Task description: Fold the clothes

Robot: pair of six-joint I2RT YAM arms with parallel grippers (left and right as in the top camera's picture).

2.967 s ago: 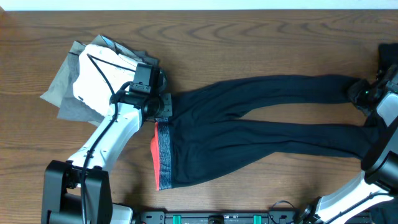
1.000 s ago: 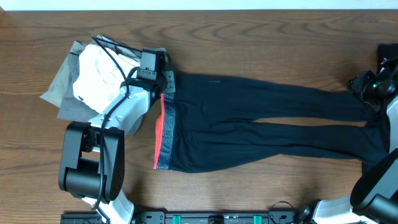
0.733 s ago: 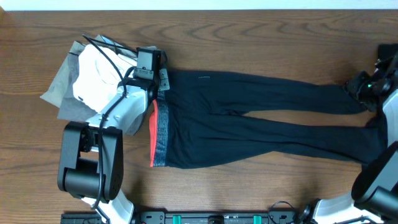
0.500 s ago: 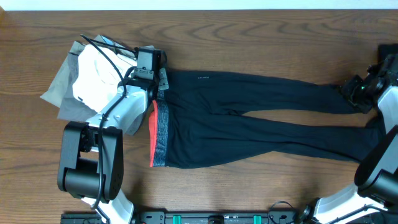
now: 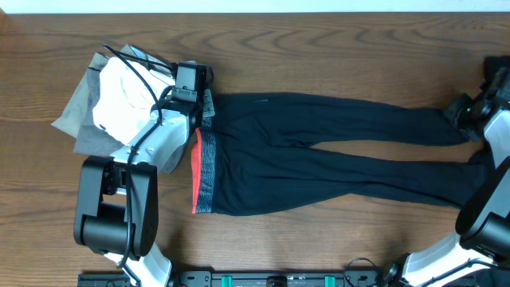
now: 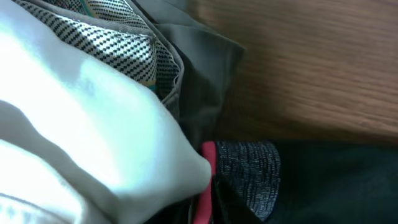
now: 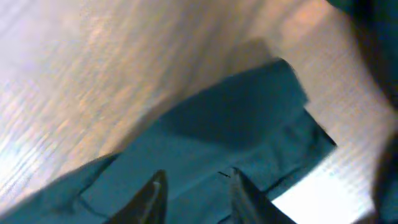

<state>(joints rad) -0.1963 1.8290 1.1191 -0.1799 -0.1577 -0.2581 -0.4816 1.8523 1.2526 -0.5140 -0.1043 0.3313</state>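
Note:
The long black leggings (image 5: 319, 159) lie flat across the table, their grey waistband (image 5: 205, 171) with its coral-red edge at the left and both legs running right. My left gripper (image 5: 199, 104) sits at the waistband's far corner; its wrist view shows the waistband (image 6: 249, 168) beside a white garment (image 6: 81, 137), but its fingers are hidden. My right gripper (image 5: 464, 112) hovers over the end of the upper leg. In the right wrist view the gripper (image 7: 196, 180) is open, fingers (image 7: 155, 193) apart above the leg cloth (image 7: 236, 124).
A pile of other clothes lies at the back left: a white piece (image 5: 123, 96) on grey ones (image 5: 76, 119), touching the left gripper. The left arm's base (image 5: 188, 278) stands at the front left; the right arm (image 5: 486, 199) crosses the leg ends. Bare wood (image 5: 319, 56) lies behind the leggings.
The waistband has slid toward the back with the left gripper. The legs lie straighter and closer together. The right gripper opened its fingers wider.

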